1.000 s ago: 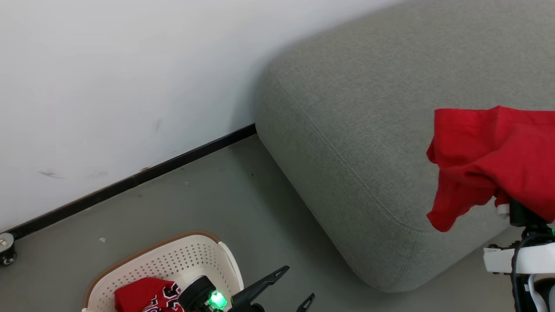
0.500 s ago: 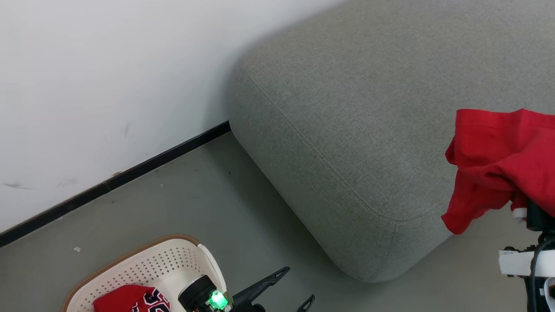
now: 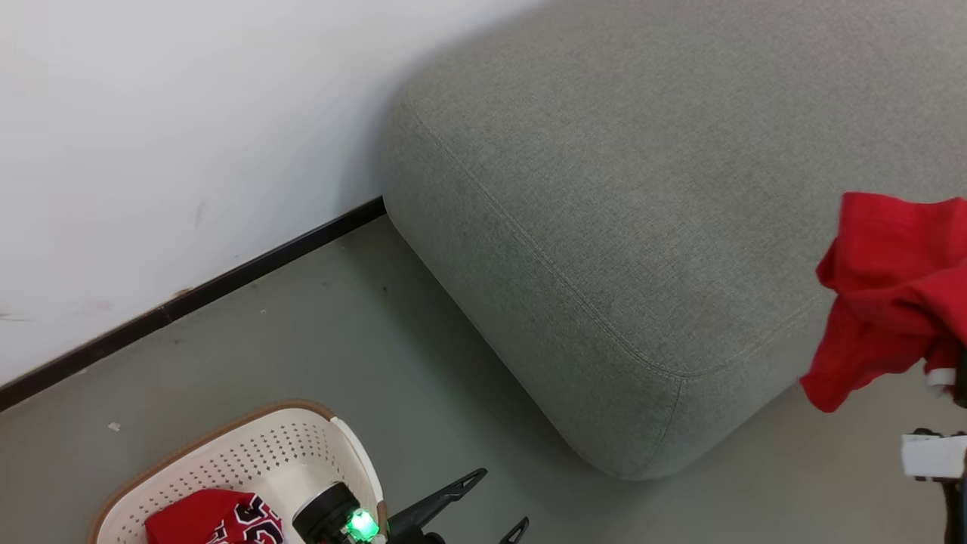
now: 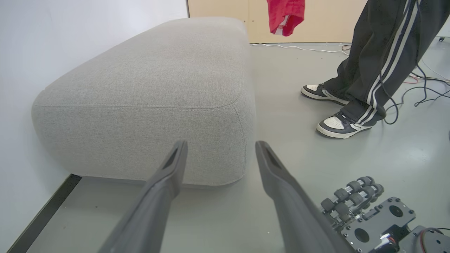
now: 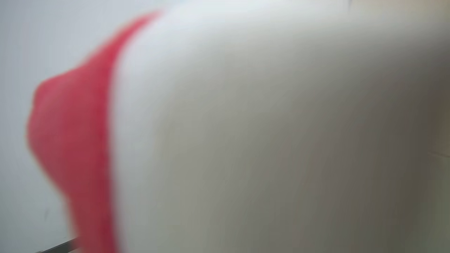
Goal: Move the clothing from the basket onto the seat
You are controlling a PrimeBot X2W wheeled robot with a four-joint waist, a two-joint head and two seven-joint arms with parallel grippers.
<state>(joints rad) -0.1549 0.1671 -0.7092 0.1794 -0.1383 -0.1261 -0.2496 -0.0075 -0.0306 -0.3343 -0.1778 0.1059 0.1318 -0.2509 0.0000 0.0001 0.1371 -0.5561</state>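
Observation:
The grey seat (image 3: 642, 189) takes up the middle and right of the head view. A plain red garment (image 3: 891, 295) hangs in the air at the right edge, over the seat's near corner, bunched above my right arm's white wrist (image 3: 933, 455); the cloth hides the right fingers. Blurred red and white cloth (image 5: 70, 140) covers the right wrist view. The cream basket (image 3: 227, 461) sits on the floor at lower left and holds a red garment with black-and-white lettering (image 3: 215, 517). My left gripper (image 3: 504, 496) is open and empty beside the basket, pointing at the seat (image 4: 158, 88).
A white wall with a black skirting (image 3: 227, 279) runs behind the basket and seat. In the left wrist view a person's legs and sneakers (image 4: 337, 124) stand on the grey floor right of the seat, with cables (image 4: 415, 95) behind and my wheeled base (image 4: 369, 214) below.
The head camera has turned, so seat and basket slid left in the picture. The held red garment and right arm moved right, toward the picture's edge. The left gripper stayed open.

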